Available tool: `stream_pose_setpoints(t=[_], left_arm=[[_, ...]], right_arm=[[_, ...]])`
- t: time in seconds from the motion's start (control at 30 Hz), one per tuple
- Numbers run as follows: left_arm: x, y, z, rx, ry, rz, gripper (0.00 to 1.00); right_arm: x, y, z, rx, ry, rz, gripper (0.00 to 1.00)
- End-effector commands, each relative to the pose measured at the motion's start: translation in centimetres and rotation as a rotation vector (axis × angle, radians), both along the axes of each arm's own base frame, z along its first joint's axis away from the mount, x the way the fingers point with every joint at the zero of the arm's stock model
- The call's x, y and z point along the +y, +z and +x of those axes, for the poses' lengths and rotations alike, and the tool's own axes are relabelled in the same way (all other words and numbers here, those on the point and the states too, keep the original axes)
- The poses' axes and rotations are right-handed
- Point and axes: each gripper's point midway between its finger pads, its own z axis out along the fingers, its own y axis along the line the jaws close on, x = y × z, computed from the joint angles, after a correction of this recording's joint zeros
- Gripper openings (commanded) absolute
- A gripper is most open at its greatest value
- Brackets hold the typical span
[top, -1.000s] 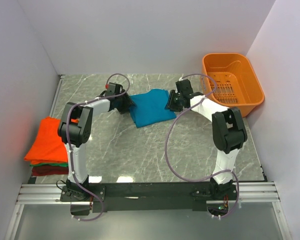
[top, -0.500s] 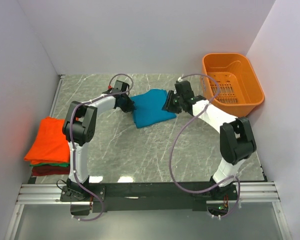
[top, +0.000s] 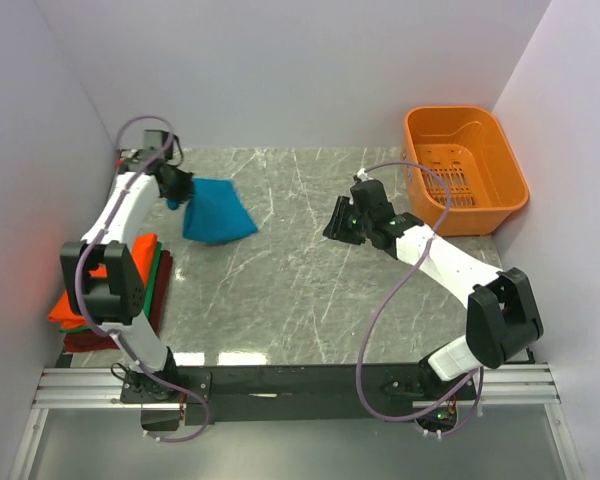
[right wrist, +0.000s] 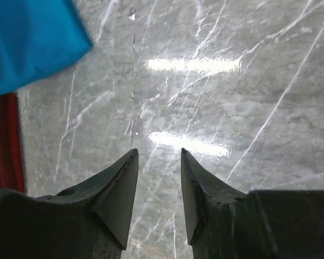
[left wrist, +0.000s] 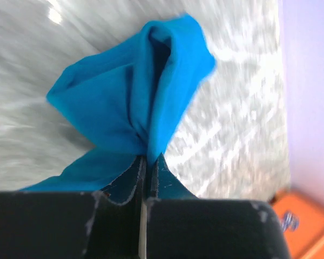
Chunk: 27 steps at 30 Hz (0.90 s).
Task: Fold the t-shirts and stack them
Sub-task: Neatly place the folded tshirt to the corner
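So the left fingers [left wrist: 124, 186] pinch the teal-blue soft cloth t-shirt [top: 218, 212], bunched up over the grey marble counter [top: 300, 290]; right fingers [right wrist: 116, 194] sit slightly parted, empty.

An orange plastic basket [top: 452, 109] sits at the far right corner of the grey marbled desk [top: 300, 270]; plain pale walls [top: 300, 70] stand around.
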Motion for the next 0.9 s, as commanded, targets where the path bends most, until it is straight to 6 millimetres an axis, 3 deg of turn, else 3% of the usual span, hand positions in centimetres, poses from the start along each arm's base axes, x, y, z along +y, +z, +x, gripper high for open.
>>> stream_pose_setpoints(t=[0.0, 0.03, 0.2, 0.43, 0.6, 0.87], left_arm=[[4.5, 2.9, -3.4, 0.076, 0.145, 0.084, 0.00], [6.4, 3.9, -3.5, 0.066, 0.191, 0.095, 0.01], [11.1, 6.5, -4.8, 0.016, 0.283, 0.072, 0.01], [15.8, 9.5, -5.0, -0.037, 0.340, 0.073, 0.00], [17.5, 11.3, -4.4, -0.065, 0.341, 0.072, 0.00], [18.5, 15.3, -3.8, -0.150, 0.326, 0.091, 0.01]], right_arm=[[0.0, 1.2, -0.6, -0.043, -0.001, 0.006, 0.44], [0.2, 1.4, -0.8, -0.046, 0.004, 0.006, 0.44], [1.0, 1.7, -1.2, -0.050, 0.027, 0.012, 0.44], [2.2, 2.4, -1.4, -0.057, 0.055, 0.007, 0.44], [2.5, 2.5, -1.3, -0.059, 0.059, 0.005, 0.44], [2.7, 2.7, -1.2, -0.062, 0.063, -0.007, 0.44]])
